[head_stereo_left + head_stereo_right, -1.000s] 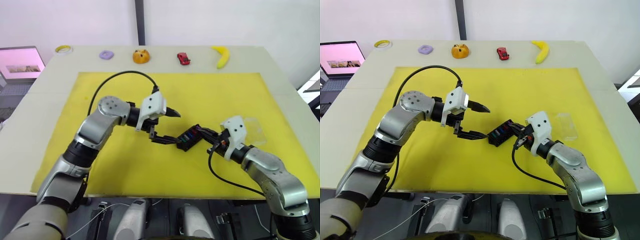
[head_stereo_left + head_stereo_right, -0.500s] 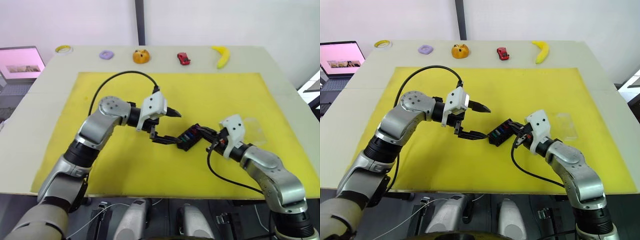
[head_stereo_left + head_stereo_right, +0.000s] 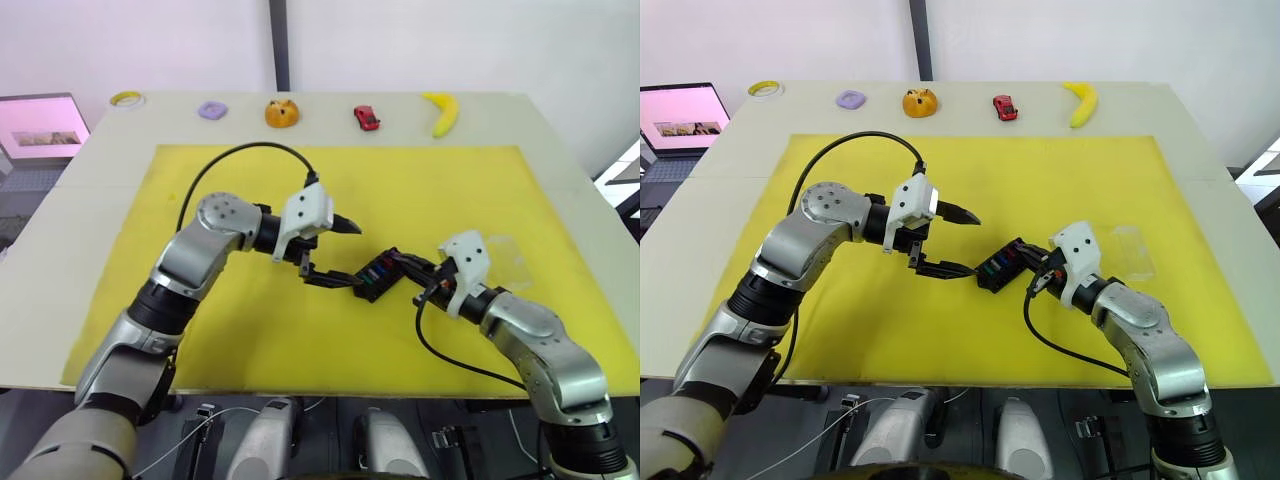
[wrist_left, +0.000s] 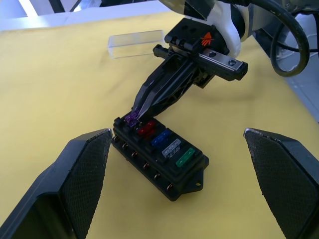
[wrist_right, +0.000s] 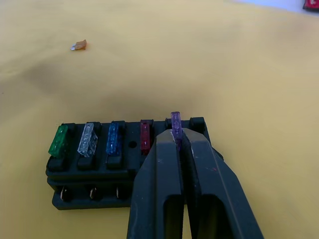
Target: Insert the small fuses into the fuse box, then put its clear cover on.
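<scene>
Fuse box (image 4: 159, 157) sits mid-mat; right pincer (image 5: 176, 142) pinches a purple fuse (image 5: 175, 123) over the end slot, left pincer (image 3: 335, 252) gaping wide beside it. Slightly tilted, it'll jam or shove the box.

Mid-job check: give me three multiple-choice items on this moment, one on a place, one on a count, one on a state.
1. Where is the clear cover?
A. on the fuse box
B. lying on the yellow mat, apart from the box
C. in the left gripper

2. How many fuses sit fully seated in the fuse box?
A. two
B. four
C. six

3. What are the right gripper's jaws doing?
A. shut on the purple fuse
B. open and holding nothing
C. shut on the cover

Answers:
1 B, it lies on the mat beyond the box.
2 B, green, clear, blue, red.
3 A, they pinch it at the end slot.
</scene>
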You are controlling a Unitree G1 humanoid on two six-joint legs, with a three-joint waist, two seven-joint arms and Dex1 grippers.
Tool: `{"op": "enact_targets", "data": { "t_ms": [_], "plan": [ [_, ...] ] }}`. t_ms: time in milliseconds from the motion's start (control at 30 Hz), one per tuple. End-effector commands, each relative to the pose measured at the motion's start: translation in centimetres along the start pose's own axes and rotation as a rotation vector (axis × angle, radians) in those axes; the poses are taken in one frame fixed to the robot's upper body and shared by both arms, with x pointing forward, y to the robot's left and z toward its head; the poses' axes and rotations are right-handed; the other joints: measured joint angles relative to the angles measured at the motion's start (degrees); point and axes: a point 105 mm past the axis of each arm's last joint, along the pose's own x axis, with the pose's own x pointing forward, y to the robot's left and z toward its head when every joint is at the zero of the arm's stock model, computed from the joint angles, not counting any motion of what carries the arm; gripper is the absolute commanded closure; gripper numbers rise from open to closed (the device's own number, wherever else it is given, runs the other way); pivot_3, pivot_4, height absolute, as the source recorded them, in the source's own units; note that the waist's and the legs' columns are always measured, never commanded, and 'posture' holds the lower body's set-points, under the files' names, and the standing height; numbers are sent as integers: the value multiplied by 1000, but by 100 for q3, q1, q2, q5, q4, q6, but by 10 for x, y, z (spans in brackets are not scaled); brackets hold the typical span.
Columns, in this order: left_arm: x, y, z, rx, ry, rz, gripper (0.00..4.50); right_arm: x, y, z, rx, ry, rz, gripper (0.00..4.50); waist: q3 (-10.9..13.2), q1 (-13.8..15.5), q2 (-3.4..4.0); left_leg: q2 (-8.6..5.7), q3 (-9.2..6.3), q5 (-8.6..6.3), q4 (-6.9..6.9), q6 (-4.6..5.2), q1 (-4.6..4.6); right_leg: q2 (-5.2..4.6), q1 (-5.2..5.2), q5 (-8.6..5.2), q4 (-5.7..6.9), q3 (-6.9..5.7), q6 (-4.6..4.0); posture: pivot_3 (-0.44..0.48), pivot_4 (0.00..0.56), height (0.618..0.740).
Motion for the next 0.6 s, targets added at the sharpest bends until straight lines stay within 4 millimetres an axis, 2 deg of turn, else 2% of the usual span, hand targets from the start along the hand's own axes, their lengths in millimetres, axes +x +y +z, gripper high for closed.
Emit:
{"op": "enact_targets", "data": {
  "t_ms": [33,400,600],
  "plan": [
    [-5,6,13,52,-24,28,28,-1,-1,-10,25,18,-2,4500,0,0,0,0,0,0,0,0,0,0,1,0,0,0,0,0,150,735],
    [-4,6,13,53,-26,27,28,-4,2,-22,45,11,28,4500,0,1,0,0,1,-1,-6,1,26,-1,19,0,0,1,0,0,150,735],
    [-3,6,14,54,-28,28,28,1,1,-8,22,-10,51,4500,0,0,0,0,1,-3,-13,2,60,-3,29,-3,-4,2,-3,0,150,735]
  ]
}}
